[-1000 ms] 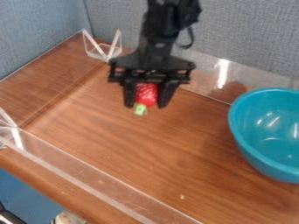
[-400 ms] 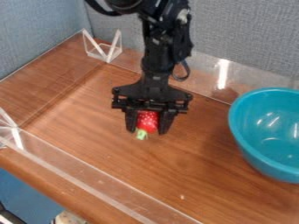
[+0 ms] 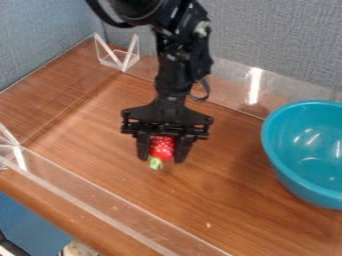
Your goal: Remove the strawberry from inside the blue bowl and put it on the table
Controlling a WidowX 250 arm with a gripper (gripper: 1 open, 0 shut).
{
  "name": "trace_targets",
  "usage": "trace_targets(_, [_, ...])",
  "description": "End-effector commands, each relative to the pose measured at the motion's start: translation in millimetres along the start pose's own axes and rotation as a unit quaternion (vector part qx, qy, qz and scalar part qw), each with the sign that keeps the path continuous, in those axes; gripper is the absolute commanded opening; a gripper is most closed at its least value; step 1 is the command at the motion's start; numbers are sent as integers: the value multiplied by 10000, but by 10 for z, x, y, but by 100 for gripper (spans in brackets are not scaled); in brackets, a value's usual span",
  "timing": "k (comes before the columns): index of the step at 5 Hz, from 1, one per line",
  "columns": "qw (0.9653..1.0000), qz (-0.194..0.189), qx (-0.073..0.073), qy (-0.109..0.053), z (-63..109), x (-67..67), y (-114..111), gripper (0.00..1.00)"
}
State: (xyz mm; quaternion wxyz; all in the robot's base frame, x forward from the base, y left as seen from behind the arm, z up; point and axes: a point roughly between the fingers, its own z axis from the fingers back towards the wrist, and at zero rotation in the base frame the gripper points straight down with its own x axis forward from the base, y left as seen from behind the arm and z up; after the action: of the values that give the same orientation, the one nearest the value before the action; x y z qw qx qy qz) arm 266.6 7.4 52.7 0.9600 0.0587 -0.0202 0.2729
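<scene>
Grey-blue partition wall behind; reddish-brown wood-grain table [image 3: 80, 110] fenced by low clear acrylic walls [image 3: 114, 215].

Blue bowl [image 3: 310, 152] sits at 3 o'clock, cut by the frame edge, interior showing empty.

Black arm comes down from 12 o'clock. Gripper [image 3: 163, 148] points straight down near frame centre, jaws clamped on the strawberry [image 3: 162, 147]: red body between the fingers, green leafy end poking out below toward 7 o'clock.

Strawberry is well clear of the bowl, over bare wood, very low. Cannot tell whether the green tip touches the table or hangs just above it.

Judged stage: late; removal done, release remaining.

Risks from here:
- Opening while the berry hangs above the wood: it drops on its tapered, leafy end, tips and rolls. Small, rounded toy on smooth wood, likely to travel.
- Pressing lower with the berry already in contact: leaves get squashed, or the berry pivots in the jaws and pops out sideways.
- Berry sits tilted in the grip, so on release it may fall toward 7 o'clock, not settle upright.
- Lifting off before the fingers fully clear: a pad drags the berry along or flicks it.
- Acrylic walls should stop a roll off the table.
</scene>
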Motion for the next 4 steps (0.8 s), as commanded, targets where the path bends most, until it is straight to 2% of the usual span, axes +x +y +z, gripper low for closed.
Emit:
trace_targets(1, [9994, 42, -263, -226, 236, 67, 86, 0])
trace_targets(2, [9992, 188, -292, -173, 214, 92, 120, 100])
trace_targets(3, [9984, 346, -408, -181, 310, 131, 164, 100])
trace_targets(4, [9973, 500, -516, -159, 401, 110, 229, 100])
